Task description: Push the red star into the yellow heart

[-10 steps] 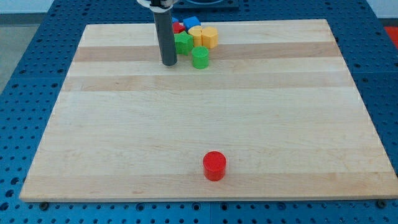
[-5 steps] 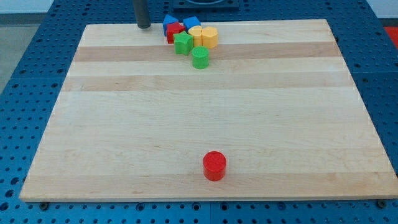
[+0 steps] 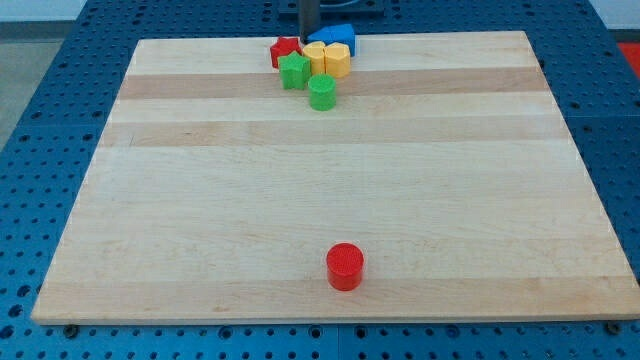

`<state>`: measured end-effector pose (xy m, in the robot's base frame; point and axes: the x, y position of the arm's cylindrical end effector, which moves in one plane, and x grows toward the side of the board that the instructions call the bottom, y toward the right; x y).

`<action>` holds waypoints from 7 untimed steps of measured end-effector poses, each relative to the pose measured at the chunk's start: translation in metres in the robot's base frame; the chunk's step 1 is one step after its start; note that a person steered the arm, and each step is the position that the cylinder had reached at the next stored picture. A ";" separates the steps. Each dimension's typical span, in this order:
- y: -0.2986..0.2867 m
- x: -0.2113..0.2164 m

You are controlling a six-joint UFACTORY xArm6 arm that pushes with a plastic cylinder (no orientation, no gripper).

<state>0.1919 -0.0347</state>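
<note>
The red star [image 3: 284, 49] sits near the top edge of the table [image 3: 200, 200], a little left of the middle, touching the yellow heart [image 3: 316, 55] on its right. My tip [image 3: 309, 38] stands just behind the two, between the star and a blue block [image 3: 338, 37] — I carry no claw, only a bare rod. A second yellow block [image 3: 338, 61] adjoins the heart. A green block [image 3: 294, 71] and a green cylinder [image 3: 322, 92] lie just below. A red cylinder [image 3: 345, 266] rests alone near the bottom edge — well apart.
</note>
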 end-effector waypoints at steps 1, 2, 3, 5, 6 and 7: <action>-0.028 0.000; -0.058 0.000; -0.075 0.010; -0.065 0.031; -0.053 0.036; -0.040 0.039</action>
<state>0.2312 -0.0746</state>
